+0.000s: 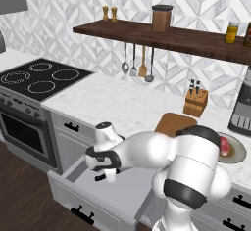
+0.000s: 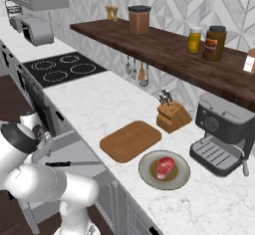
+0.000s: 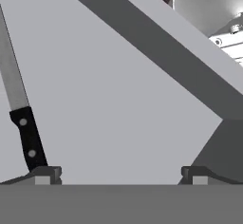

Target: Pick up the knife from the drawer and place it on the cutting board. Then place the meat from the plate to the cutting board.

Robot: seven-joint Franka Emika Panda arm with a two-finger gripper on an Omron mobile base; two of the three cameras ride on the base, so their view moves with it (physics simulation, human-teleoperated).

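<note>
Item 1: gripper (image 3: 118,173). 2 small dark fingertips (image 3: 45,173) set wide apart, nothing between them; lowered into the open drawer (image 1: 88,196) from above, presumably to reach what lies on its floor.

Item 2: knife (image 3: 21,118). Slim, flat on the plain grey drawer floor. Black handle with 2 pale rivets, silvery grey blade running away toward the top of the hand view. Handle end just beside the left-hand fingertip, outside the gap rather than within it, so a sideways shift judged necessary before any closing. In the right base view, seen as a thin dark line (image 2: 74,164) along the drawer floor beside the arm.

Item 3: drawer. Wide, shallow, light grey, pulled out from the cabinet front; black bar handle on its face. Smooth, matte walls.

Item 4: cutting board (image 2: 130,140). Flat brown wood, rectangular with rounded corners, bare, on the white marbled counter (image 2: 94,107) directly above the drawer, a short lift from knife to destination.

Item 5: plate (image 2: 147,172). Round, shallow, grey-green, lighter rim, just beside the board.

Item 6: meat (image 2: 166,167). Roundish red steak with pale rim, resting at the plate's centre, untouched.

Item 7: knife block (image 2: 173,115). Small, wooden, upright behind the board, short black handles protruding.

Status: 1st step judged in hand, knife not yet grasped.
</note>
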